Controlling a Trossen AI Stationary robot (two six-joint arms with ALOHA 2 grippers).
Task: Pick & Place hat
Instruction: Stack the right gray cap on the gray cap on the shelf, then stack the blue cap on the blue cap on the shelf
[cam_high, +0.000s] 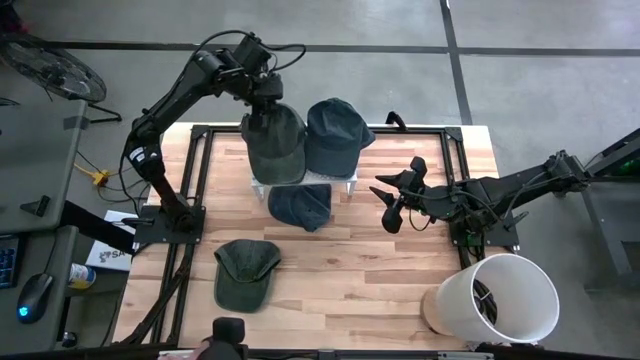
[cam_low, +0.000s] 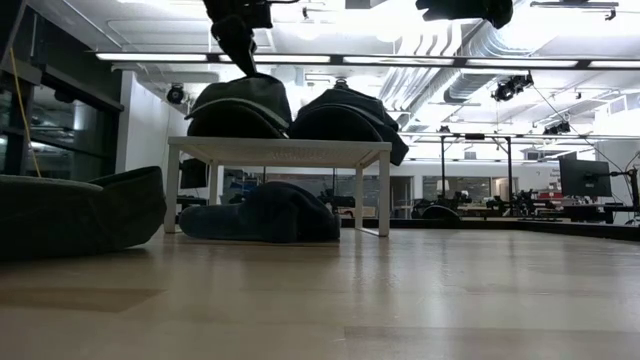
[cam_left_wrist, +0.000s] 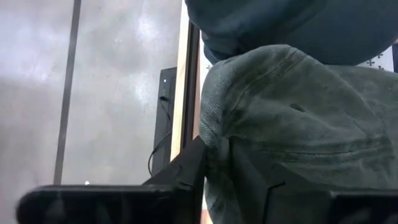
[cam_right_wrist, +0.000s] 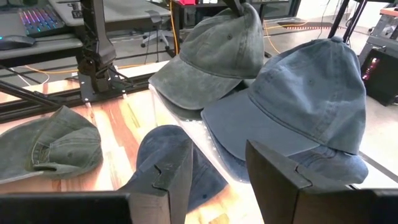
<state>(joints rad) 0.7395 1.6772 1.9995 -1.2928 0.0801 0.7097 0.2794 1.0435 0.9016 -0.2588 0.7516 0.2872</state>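
**Two caps on the stand, left tool letting go of the green one**

Green fabric fills the left wrist view: the grey-green cap sits right against the left tool, whose fingers are opening around the cloth at the cap's crown. Seen from above, this cap rests on the small white stand at the far side of the counter, its brim pointing toward the near edge. Just beside it on the same stand lies a blue cap, the two touching and slightly overlapping.

Below the stand, half under it, a dark navy cap lies on the wood. A second green cap lies well apart from the stand, near the counter's front left.

Right tool hovers over the counter to the right of the stand, its fingers partly open and holding nothing; its wrist view looks toward the blue cap and the navy one beneath. A white bucket stands at the front right corner of the counter.
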